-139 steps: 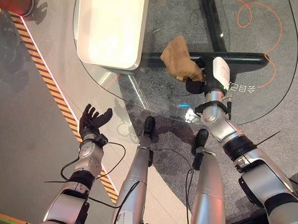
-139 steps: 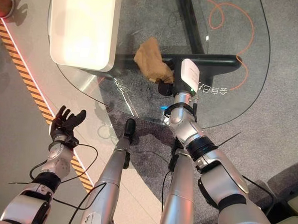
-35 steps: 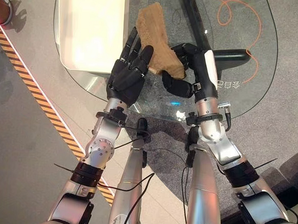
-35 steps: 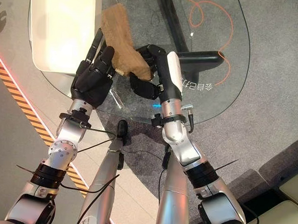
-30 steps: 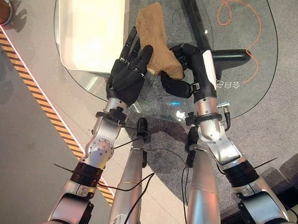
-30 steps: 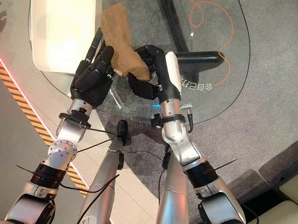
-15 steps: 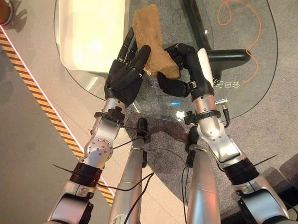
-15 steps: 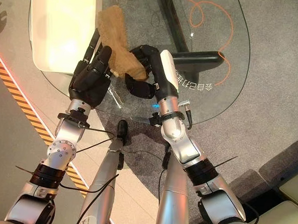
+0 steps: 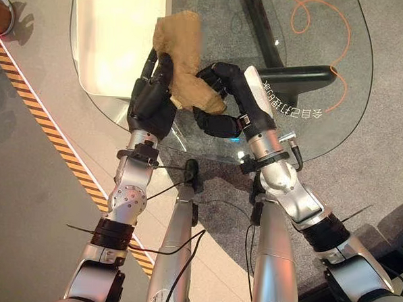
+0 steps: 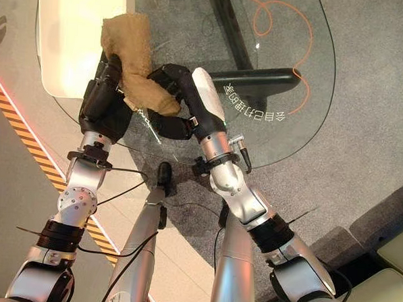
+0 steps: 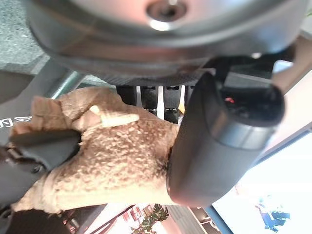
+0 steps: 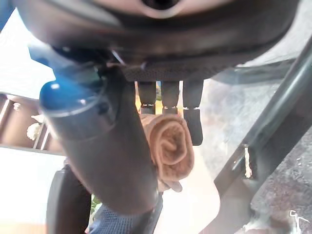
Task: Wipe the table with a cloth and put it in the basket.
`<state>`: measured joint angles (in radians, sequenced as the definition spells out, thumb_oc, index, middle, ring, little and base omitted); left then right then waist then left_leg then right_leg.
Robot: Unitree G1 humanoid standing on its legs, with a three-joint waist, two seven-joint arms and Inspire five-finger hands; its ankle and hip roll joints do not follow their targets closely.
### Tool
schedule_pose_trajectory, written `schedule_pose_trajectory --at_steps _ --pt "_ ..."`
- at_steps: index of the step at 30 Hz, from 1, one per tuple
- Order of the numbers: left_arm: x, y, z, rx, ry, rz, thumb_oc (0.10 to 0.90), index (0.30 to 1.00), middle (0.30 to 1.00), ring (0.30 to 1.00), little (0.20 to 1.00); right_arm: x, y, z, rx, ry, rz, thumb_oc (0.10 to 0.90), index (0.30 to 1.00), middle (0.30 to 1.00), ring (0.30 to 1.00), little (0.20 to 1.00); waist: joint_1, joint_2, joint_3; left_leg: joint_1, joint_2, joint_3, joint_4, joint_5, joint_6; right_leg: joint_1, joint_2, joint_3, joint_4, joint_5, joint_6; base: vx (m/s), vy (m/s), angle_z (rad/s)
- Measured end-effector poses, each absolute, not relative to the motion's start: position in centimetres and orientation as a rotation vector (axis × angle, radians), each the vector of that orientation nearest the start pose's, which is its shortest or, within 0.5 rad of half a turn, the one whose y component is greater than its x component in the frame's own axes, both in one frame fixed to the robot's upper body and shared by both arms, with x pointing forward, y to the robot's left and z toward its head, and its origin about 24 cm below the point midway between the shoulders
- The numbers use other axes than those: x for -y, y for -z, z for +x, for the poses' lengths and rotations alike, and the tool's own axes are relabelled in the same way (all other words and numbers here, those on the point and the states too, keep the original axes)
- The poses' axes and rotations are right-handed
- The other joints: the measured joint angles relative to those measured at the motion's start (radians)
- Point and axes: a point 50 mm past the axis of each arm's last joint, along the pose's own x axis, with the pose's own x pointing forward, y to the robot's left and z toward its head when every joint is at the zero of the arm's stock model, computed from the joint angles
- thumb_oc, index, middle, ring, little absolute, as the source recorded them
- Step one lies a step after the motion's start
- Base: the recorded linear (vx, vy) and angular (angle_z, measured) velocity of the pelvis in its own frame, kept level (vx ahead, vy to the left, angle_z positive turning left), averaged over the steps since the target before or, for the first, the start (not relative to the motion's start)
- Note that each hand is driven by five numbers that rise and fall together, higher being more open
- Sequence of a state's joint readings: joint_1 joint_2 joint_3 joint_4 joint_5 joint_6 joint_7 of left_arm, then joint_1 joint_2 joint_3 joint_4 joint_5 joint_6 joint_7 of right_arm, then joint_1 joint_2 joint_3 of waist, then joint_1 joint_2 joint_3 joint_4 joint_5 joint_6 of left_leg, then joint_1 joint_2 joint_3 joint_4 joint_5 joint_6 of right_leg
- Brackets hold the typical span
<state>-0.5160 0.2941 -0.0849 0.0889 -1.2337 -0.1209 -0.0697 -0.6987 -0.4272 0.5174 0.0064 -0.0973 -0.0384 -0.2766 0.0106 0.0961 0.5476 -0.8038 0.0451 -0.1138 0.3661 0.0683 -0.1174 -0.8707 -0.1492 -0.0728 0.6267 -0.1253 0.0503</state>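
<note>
Fingers point(image 10: 166, 73) of my right hand point(image 9: 221, 101) are curled over the lower end of the tan, fuzzy cloth point(image 9: 182, 62), and my thumb closes under it, so that end is pinched in my grasp. In the right wrist view the cloth shows as a rolled bundle point(image 12: 170, 148) tucked between my thumb and the row of fingers. My left hand point(image 9: 150, 97) grips the same cloth from the other side, fingers wrapped round its middle; in the left wrist view the nubbly fabric point(image 11: 112, 151) lies against my left thumb with the fingers bent behind it. Both hands are close together with the cloth bunched between them, its upper end standing up above my left hand.

We hold it above the near edge of the rounded clear glass table point(image 9: 310, 140). Just beyond my left hand, on the glass, sits a pale cream rectangular basket with rounded corners point(image 9: 91, 57). Under the glass runs the table's dark metal frame point(image 9: 297, 75), and an orange printed line loops on the glass. At my left, a yellow-and-black striped strip point(image 9: 47, 133) crosses the floor.
</note>
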Motion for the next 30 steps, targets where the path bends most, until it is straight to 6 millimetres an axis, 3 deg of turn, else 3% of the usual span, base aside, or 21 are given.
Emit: schedule_pose_trajectory --at_steps 30 --pt "-15.59 -18.04 32.89 0.409 0.369 -0.911 0.100 0.300 0.300 0.300 0.200 7.11 -20.55 31.39 0.720 -0.277 -0.571 0.100 0.300 0.300 0.300 0.200 -0.010 0.000 0.000 0.000 0.000 0.000 0.000 0.000 0.000 0.000 0.000 0.000 0.000 0.000 0.000 0.00 0.000 0.00"
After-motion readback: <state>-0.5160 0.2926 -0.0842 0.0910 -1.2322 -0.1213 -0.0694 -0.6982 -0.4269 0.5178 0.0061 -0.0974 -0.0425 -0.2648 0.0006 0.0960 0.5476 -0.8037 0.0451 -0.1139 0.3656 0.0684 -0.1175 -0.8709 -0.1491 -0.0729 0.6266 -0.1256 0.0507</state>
